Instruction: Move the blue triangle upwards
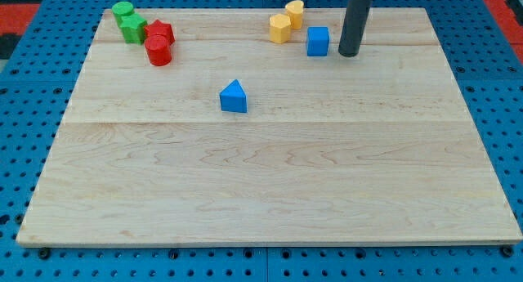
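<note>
The blue triangle [234,96] lies on the wooden board [270,192], a little left of centre in the upper half. My tip [349,53] rests near the view's top right of centre, well up and to the right of the triangle. A blue cube [318,41] sits just left of my tip, close to it but apart.
Two yellow blocks [287,21] sit at the view's top, left of the blue cube. A red star-like block [161,30] and a red cylinder [158,51] sit at the top left, beside two green blocks [129,21]. A blue pegboard [24,86] surrounds the board.
</note>
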